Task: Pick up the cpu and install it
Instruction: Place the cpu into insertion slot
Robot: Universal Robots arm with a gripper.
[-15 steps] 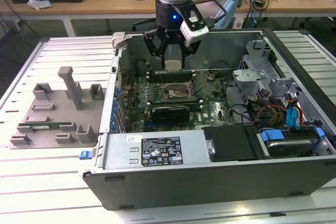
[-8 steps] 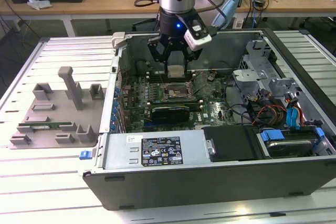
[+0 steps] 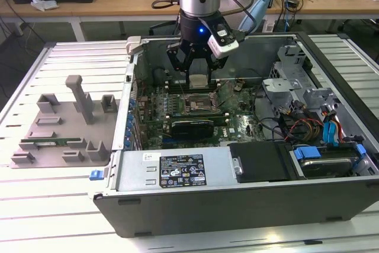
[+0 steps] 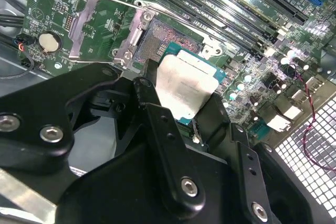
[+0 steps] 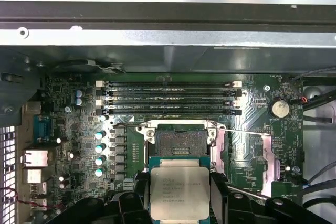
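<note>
Centrally, the pincer [image 3: 197,76] is clamped on the cpu [image 5: 179,192], with its fingers [image 5: 218,192] on two opposite edges. It holds the chip level above the one open socket [image 5: 181,142], apart from it, inside the computer case [image 3: 237,214]. The socket's metal retaining frame [image 4: 92,24] lies folded open to one side. Past the socket run four black memory slots [image 5: 168,98], side by side, with one coin battery [image 5: 279,108] nearby. Outside the case, one grey holder [image 3: 65,122] sits on the slatted bench [image 3: 59,217] at the exterior view's left.
</note>
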